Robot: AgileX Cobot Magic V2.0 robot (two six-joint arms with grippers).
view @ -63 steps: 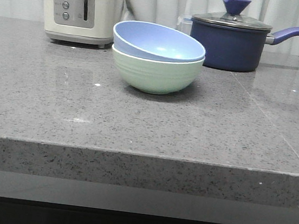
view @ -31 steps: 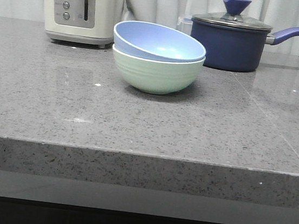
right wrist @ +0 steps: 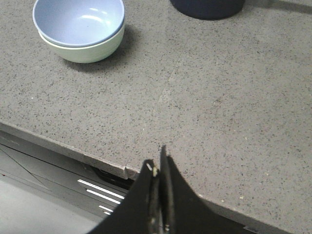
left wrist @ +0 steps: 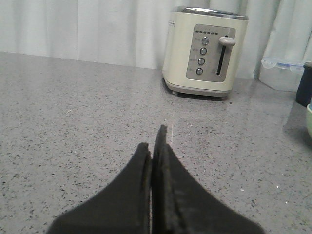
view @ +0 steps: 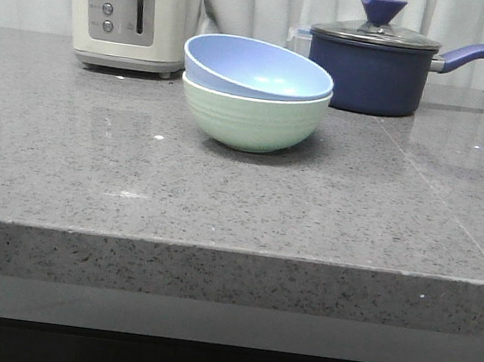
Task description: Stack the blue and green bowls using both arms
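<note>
The blue bowl (view: 256,66) sits tilted inside the green bowl (view: 251,120) near the middle back of the grey counter. The right wrist view shows the same pair, blue bowl (right wrist: 78,20) nested in the green bowl (right wrist: 92,51). Neither arm appears in the front view. My left gripper (left wrist: 155,139) is shut and empty, low over the counter, far from the bowls; only a sliver of the green bowl (left wrist: 309,119) shows there. My right gripper (right wrist: 157,163) is shut and empty, high above the counter's front edge, well away from the bowls.
A cream toaster (view: 130,10) stands at the back left. A dark navy saucepan (view: 372,69) with a lid and long handle stands at the back right, just behind the bowls. A clear container (left wrist: 280,75) sits beyond the toaster. The counter's front edge (right wrist: 73,153) drops off.
</note>
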